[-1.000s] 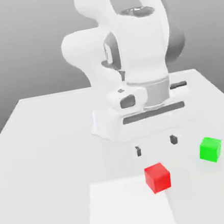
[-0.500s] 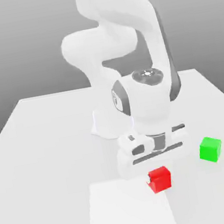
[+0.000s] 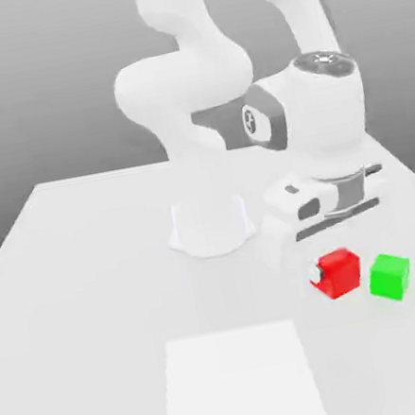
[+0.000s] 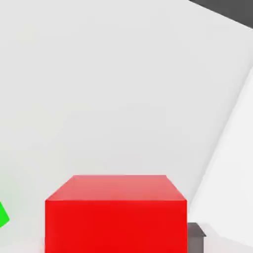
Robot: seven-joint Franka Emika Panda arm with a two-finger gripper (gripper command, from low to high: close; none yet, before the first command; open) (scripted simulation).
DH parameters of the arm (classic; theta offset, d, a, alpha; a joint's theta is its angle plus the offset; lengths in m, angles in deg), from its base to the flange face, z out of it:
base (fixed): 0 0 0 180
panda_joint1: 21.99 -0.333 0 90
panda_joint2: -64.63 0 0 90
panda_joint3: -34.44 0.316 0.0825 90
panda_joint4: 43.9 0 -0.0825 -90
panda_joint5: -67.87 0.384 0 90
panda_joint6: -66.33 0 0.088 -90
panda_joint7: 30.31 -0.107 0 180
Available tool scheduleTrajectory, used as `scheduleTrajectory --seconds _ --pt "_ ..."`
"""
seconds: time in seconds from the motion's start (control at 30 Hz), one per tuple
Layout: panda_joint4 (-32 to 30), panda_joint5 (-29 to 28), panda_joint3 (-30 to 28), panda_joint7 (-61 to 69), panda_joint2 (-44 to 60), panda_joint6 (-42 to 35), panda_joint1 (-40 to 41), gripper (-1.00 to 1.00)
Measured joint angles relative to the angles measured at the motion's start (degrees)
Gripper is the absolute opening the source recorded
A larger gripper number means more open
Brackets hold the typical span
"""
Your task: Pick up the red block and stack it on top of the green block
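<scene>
A: Red block (image 3: 339,273) first: your tool (image 3: 325,275) has it, jaws closed on its sides, lifted off the desk (image 3: 88,271) and hanging just beside the green block (image 3: 390,276), on the exterior view's left of it.

B: High enough to clear the green one?

A: Not by my reading. Its underside looks lower than the green top (hard to be sure from this angle). Slide sideways from here and you'd likely knock the green block away. Raise it before you cross over.

B: Anything else that could go wrong?

A: The grip looks to sit near one edge of the cube, so a quick swing could twist it in the jaws, and a skewed release might tip it off.

B: Which way does it point?

A: It's a cube, so no long axis. In the hand view the red block (image 4: 116,212) sits square, top face level; in the exterior view its faces look turned slightly from the green block's.
</scene>
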Motion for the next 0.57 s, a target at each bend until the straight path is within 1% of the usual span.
scheduleTrajectory --seconds 0.23,0.27,0.37,0.43,0.47,0.57 --pt "1.03 3.18 7.1 -4.79 -2.71 -3.5 -7.68 -1.0" --pt "1.14 2.81 7.7 -5.55 -1.83 -2.74 -8.01 -1.0" --pt "1.39 -1.12 8.27 -8.79 3.56 2.2 -7.3 -1.0" --pt "1.58 -5.62 7.44 -12.02 7.82 6.03 -7.22 -1.0" --pt "1.7 -8.16 6.31 -13.84 9.94 7.91 -7.74 1.0" --pt "1.7 -8.16 6.31 -13.84 9.94 7.91 -7.7 1.0"
